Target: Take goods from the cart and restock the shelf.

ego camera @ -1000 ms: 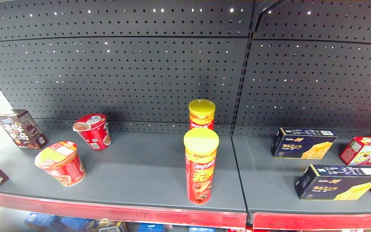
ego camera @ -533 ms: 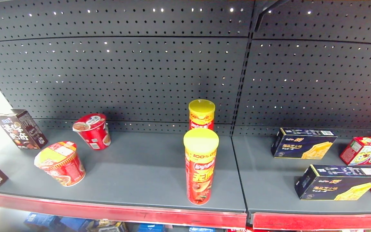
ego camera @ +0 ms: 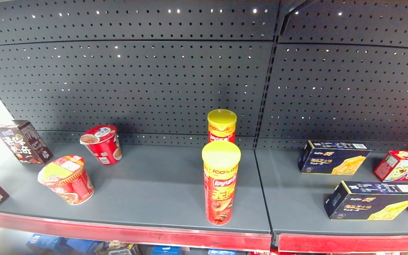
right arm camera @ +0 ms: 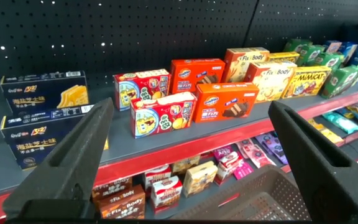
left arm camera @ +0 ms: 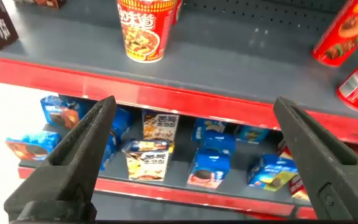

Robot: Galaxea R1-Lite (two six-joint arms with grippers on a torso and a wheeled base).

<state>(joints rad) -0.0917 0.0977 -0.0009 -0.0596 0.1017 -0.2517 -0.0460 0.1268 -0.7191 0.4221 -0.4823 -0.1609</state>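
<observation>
Left pincer [left arm camera: 194, 168] hangs spread wide and empty before the red front rail [left arm camera: 185, 96] of the shelf [ego camera: 154, 184], with a red noodle cup [left arm camera: 145, 28] standing on the deck above it and blue snack packets [left arm camera: 210, 165] lined up on the lower shelf beyond. Right pincer [right arm camera: 191, 177] is likewise spread with nothing between its black fingers, facing the shelf's right-hand stretch, where navy cracker boxes [right arm camera: 42, 93], red boxes [right arm camera: 149, 90] and orange boxes [right arm camera: 225, 102] sit in rows; a mesh basket [right arm camera: 253, 199] lies below it.

From the head view, two red chip cans with yellow lids stand upright near the middle of the grey shelf, the front can [ego camera: 221, 187] close to the rail and the rear can [ego camera: 221, 125] against the perforated back panel [ego camera: 136, 81]. To their left stand two noodle cups, the front cup [ego camera: 66, 180] near the rail and the rear cup [ego camera: 102, 143] farther back. Two dark brown boxes [ego camera: 23, 141] stand at the far left end. On the right section, the navy cracker boxes lie one behind the other, with the red boxes just beside them at the edge.
</observation>
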